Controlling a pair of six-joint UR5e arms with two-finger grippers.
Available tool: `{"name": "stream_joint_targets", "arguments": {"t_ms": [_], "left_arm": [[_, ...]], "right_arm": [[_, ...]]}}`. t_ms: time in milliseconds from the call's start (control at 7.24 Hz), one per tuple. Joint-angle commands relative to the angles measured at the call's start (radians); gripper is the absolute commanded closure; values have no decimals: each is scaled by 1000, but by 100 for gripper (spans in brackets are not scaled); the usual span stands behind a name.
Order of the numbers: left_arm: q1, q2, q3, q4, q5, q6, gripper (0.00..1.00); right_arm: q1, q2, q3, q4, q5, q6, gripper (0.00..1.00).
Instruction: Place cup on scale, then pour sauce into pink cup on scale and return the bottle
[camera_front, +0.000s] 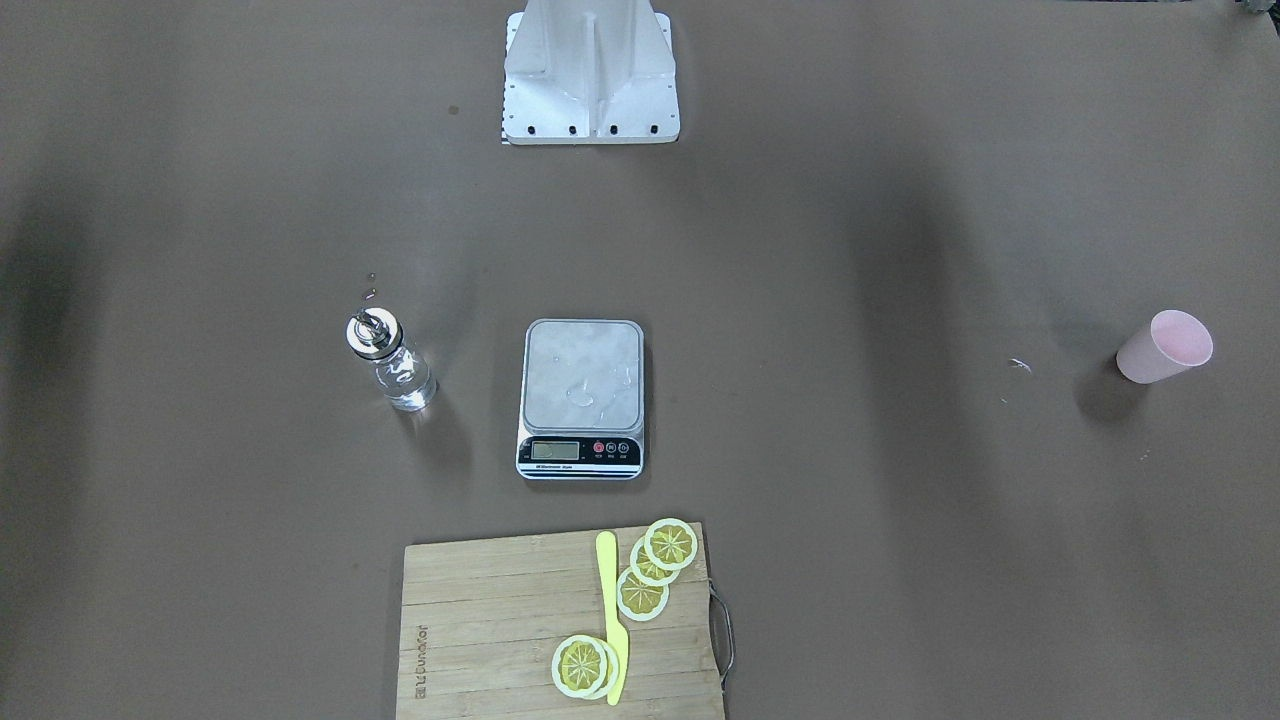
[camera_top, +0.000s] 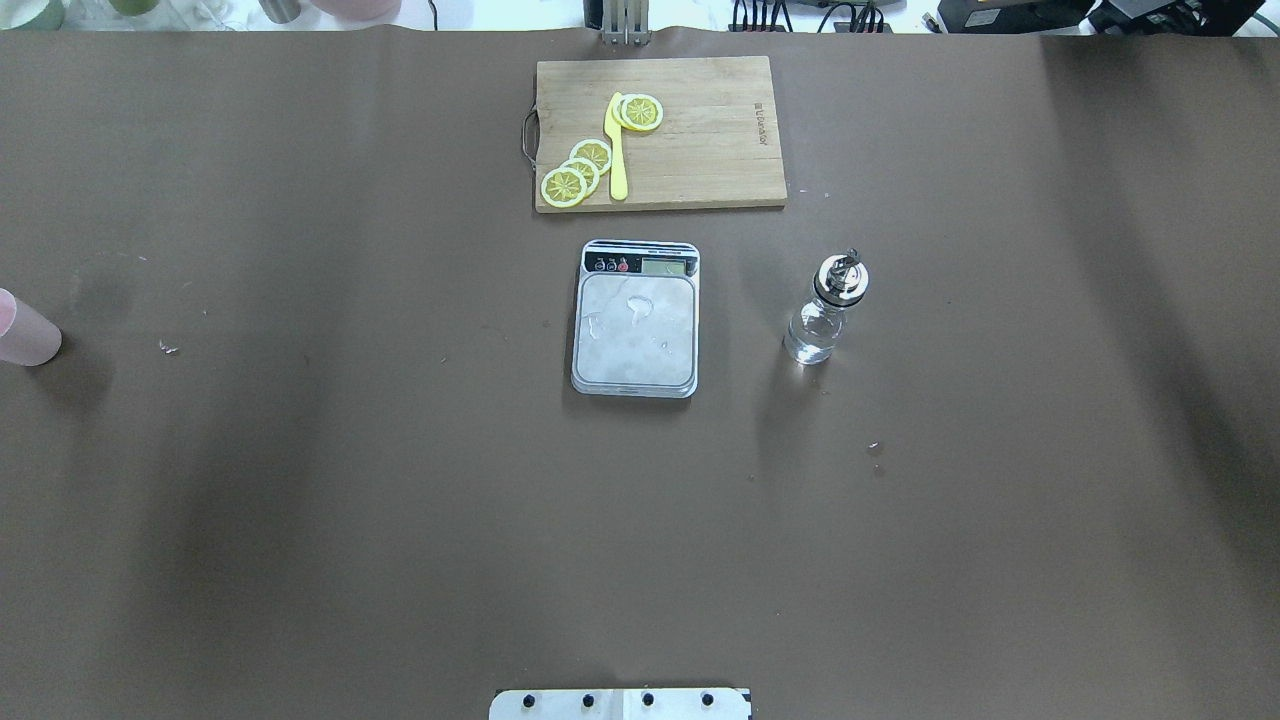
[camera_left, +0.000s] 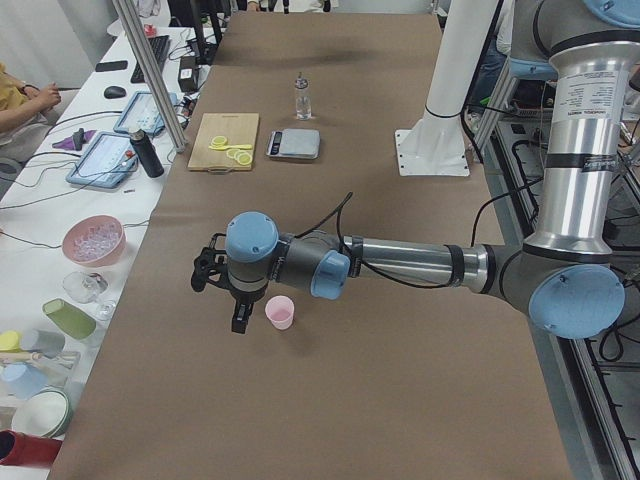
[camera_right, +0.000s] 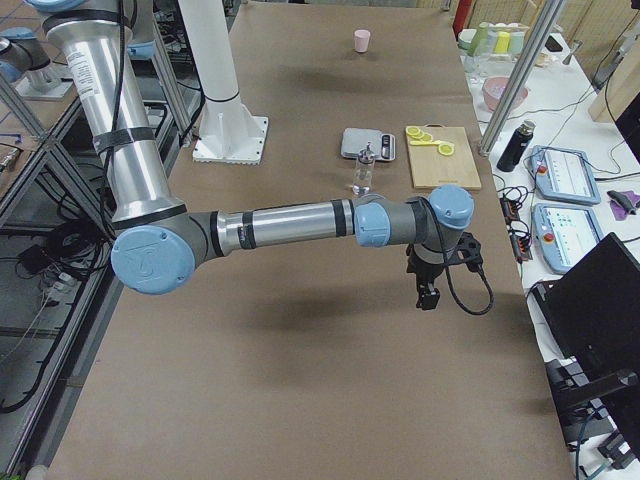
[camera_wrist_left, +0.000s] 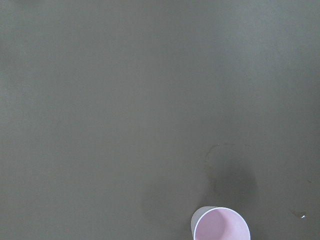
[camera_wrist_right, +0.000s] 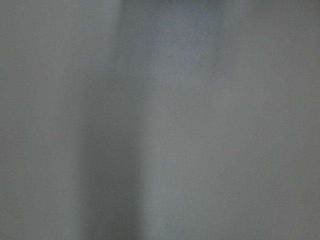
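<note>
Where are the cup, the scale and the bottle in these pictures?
cup (camera_front: 1170, 344): exterior front-facing view, on its open mouth.
scale (camera_front: 560, 370): exterior front-facing view, on a bare part of its platform.
bottle (camera_front: 403, 378): exterior front-facing view, on its glass body.

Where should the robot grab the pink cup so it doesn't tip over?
Probably the cup by its walls at mid height, coming in from the side with a finger on each opposite side. It stands upright with no handle, and its round, tapered walls are plain all round.
</note>
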Motion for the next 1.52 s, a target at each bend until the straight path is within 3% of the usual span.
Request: {"name": "stream_joint_targets", "arguments": {"t_ms": [0, 690, 966, 1381], "left_arm": [[64, -43, 41, 6, 43, -11, 2], [194, -167, 208, 6, 54, -3, 3], [202, -160, 264, -47, 80, 4, 3], [210, -77, 249, -142, 75, 1, 3]], "right_arm": [[0, -2, -2, 8, 3, -1, 0], [0, -6, -23, 55, 6, 4, 0], [-1, -5, -22, 55, 6, 11, 0], [-29, -146, 154, 60, 36, 65, 0]]}}
